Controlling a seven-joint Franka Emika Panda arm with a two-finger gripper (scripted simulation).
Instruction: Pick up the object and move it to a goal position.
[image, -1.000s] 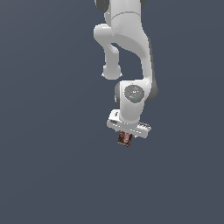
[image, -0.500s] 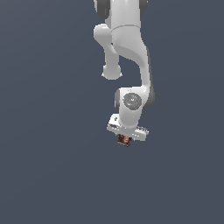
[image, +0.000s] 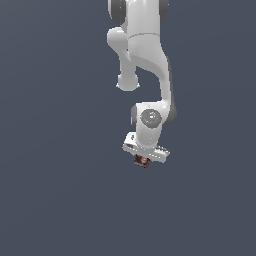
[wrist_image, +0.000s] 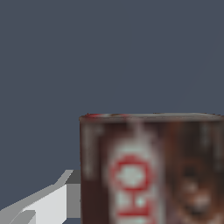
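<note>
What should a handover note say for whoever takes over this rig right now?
Gripper: jaws shut on the box, which shows just below the white gripper body in the exterior view.
Box: dark red-brown, red-and-white label; fills much of the wrist view.
Done: gripper is down at the box, not lifted yet.
Left: lift it and carry it to the goal; no goal marker shows in either view, so confirm where it is before moving.

Arm (image: 145, 55): smooth white plastic-looking shell is showing a soft sheen. Gripper (image: 143, 161): the same white finish, one finger (wrist_image: 48, 203) appearing flat and matt. Box (wrist_image: 151, 170): dark red-brown label is looking paper-like, dull and blurred. Background: uniformly matt grey.
</note>
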